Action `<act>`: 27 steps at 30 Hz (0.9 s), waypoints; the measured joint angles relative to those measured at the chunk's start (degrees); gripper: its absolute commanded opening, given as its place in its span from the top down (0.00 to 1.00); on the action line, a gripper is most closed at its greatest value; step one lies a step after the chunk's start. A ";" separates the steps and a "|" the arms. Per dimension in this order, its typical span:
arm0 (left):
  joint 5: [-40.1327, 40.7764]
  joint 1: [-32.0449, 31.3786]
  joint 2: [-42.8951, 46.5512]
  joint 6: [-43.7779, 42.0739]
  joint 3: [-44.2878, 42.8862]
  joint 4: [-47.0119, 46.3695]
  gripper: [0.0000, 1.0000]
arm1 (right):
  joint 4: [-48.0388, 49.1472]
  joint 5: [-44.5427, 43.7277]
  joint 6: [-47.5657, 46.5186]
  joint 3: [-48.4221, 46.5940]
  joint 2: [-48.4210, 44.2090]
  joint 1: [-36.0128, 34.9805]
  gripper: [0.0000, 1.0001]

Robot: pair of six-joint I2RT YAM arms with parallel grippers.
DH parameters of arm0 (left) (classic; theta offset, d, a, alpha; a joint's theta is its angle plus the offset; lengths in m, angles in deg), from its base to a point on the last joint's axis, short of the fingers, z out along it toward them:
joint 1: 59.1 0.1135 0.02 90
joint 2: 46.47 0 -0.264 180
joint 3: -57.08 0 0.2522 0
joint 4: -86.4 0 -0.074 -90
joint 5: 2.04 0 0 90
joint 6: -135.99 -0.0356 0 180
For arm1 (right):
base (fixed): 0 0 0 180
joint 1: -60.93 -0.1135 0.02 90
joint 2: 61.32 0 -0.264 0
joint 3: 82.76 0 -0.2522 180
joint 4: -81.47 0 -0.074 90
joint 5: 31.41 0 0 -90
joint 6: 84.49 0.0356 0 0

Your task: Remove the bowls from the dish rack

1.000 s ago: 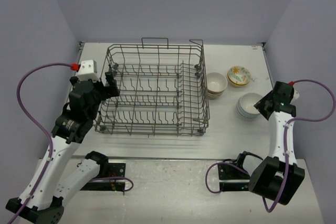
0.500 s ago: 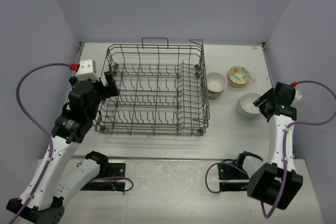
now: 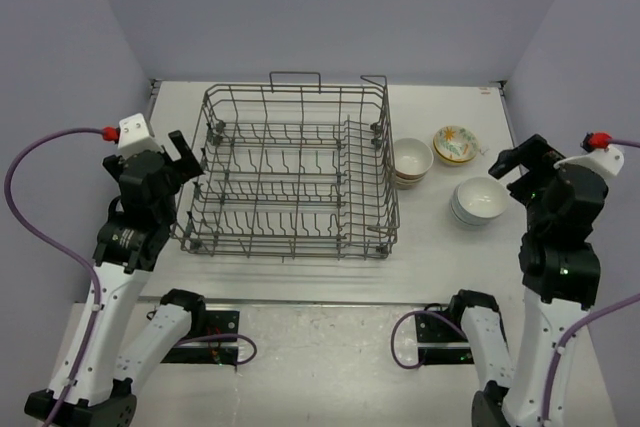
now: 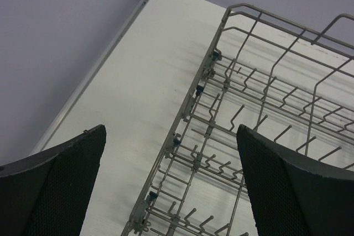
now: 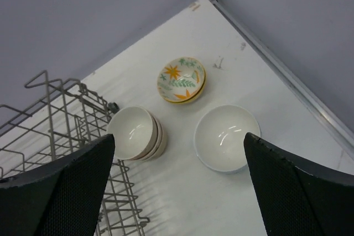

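The grey wire dish rack (image 3: 290, 252) stands in the middle of the table with no bowl showing in it; its left wall (image 4: 188, 109) fills the left wrist view. Three groups of bowls sit to its right: a tan-and-cream stack (image 3: 411, 160) (image 5: 135, 134), a yellow-floral one (image 3: 454, 143) (image 5: 181, 79) and a white stack (image 3: 477, 200) (image 5: 227, 136). My right gripper (image 3: 512, 169) (image 5: 179, 136) hangs open high above these bowls, holding nothing. Beside the rack's left wall, my left gripper (image 3: 185, 159) (image 4: 170, 131) is open and holds nothing.
Purple-grey walls close the table on the left, back and right, with a metal edge strip (image 5: 276, 70) along the right side. Loop handles (image 3: 296, 77) rise from the rack's far rim. The tan stack sits close against the rack's right wall.
My right gripper has opened, come off the white bowl stack and risen up and back. The left arm has drawn a little left, away from the rack.
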 measured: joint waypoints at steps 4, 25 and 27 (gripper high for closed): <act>1.86 0.04 0.39 0.00 -0.13 0.79 0.00 | -3.41 -1.97 -3.96 -8.83 -0.46 -6.10 0.01; 6.10 -1.16 21.88 0.00 8.96 3.30 0.00 | -11.23 -8.76 -11.10 0.74 -28.94 -30.80 0.01; 6.03 -1.16 20.72 0.20 9.66 3.72 0.00 | -11.21 -9.09 -11.08 1.79 -28.92 -30.80 0.01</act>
